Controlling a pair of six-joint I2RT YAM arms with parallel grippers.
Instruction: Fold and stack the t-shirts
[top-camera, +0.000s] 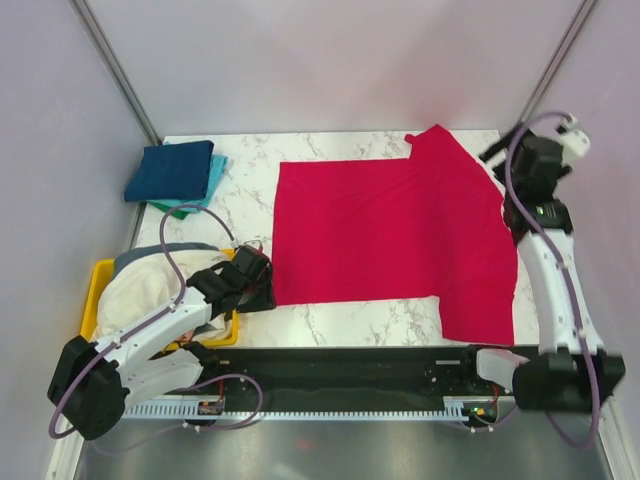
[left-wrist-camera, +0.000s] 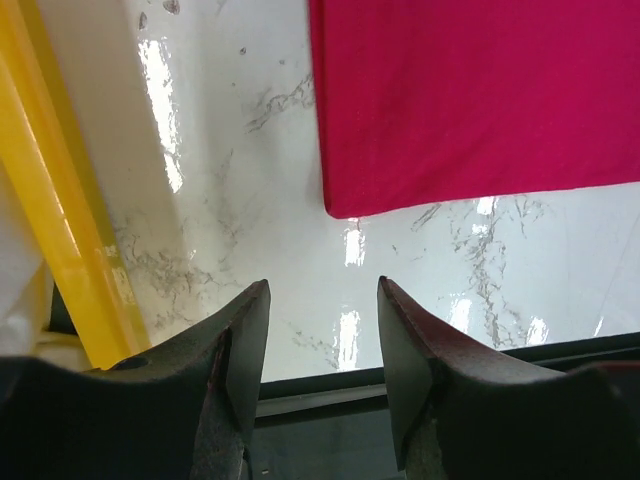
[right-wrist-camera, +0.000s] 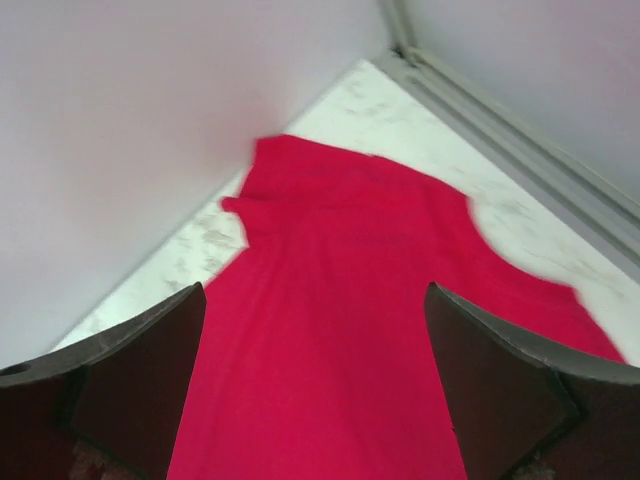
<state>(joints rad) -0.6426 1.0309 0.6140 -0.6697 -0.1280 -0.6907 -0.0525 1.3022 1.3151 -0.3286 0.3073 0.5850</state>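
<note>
Marble table, one red t-shirt (spread flat), three folded shirts stacked

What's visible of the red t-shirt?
The red t-shirt is plain bright soft-looking cloth, spread flat on the marbled table, centre to right. Left edge straight; one sleeve sticks out at the far right corner; the right side reaches closer to the near edge. Nothing lies on it. The left gripper sits off its near-left corner, the right gripper hangs open beside its right edge; neither holds it.
</note>
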